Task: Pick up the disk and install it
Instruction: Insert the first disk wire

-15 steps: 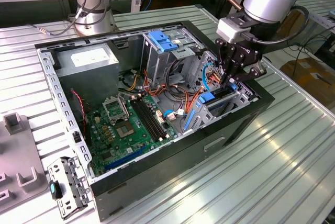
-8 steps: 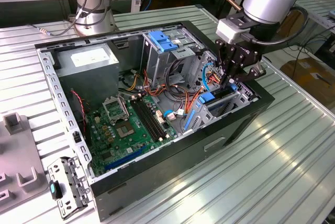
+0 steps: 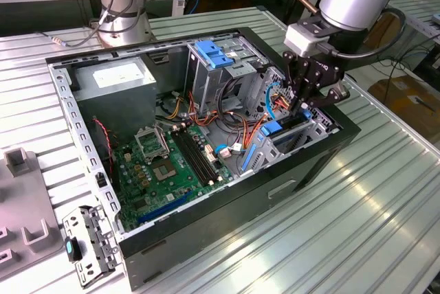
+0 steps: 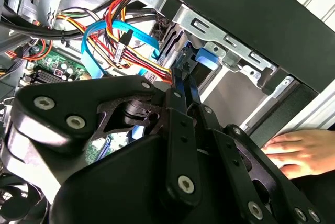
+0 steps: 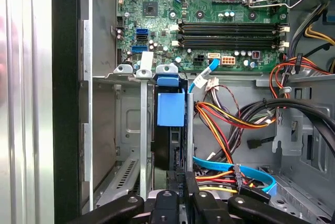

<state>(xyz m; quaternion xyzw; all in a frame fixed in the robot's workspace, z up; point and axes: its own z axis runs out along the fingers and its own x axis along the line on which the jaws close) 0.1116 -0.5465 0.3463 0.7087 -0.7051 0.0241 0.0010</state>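
Here the open computer case (image 3: 227, 198) lies on its side on the ribbed metal bench (image 3: 357, 225), and the arm reaches down over the drive bay at the case's corner on the exterior view's right. The end effector (image 3: 303, 104) sits low in that bay, its black fingers (image 5: 184, 182) drawn narrow and pressed close together on the upper edge of the disk (image 5: 170, 145), which stands on edge inside the bay's metal cage (image 5: 137, 130), between two upright rails. The disk's blue plastic rail (image 5: 171, 108) faces the first wrist view, and its blue tab (image 4: 205, 56) shows just beyond the fingertips in the second wrist view. Beside the bay a bundle of red, orange and yellow wires (image 5: 220, 124) and a flat blue cable (image 4: 110, 35) run toward the green motherboard (image 3: 168, 163), which covers part of the case floor. A grey power supply box (image 3: 113, 84) sits in the far corner at the exterior view's left, and a blue latch piece (image 3: 214, 53) lies atop the upper cage. A person's hand (image 4: 303, 150) rests on the bench just outside the case wall, in the second wrist view.
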